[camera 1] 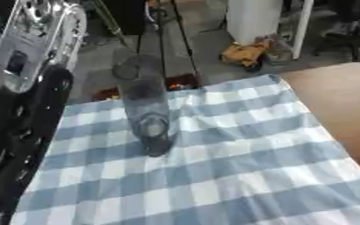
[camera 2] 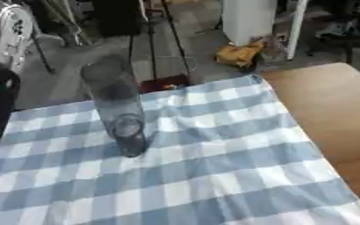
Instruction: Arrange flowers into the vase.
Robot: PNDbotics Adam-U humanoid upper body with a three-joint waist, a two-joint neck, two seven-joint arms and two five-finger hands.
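Note:
A tall clear glass vase (camera 2: pixel 118 105) stands upright on the blue and white checked cloth (camera 2: pixel 214 167), left of the middle. Its inside looks empty. No flowers show on the cloth. My left arm (camera 1: pixel 29 114), silver above and black below, runs down the left edge of the left eye view, close to the vase's left side and apart from it. The arm leaves the picture at the lower left and its hand shows at the upper left. Nothing of my right arm or hand shows in either view.
Bare wooden tabletop (camera 2: pixel 329 110) lies to the right of the cloth. Past the table's far edge, on the floor, are small red shapes (camera 1: pixel 181 81), tripod legs (camera 2: pixel 167 35), a white cabinet (camera 2: pixel 248 19) and a yellow-brown bundle (camera 2: pixel 237 53).

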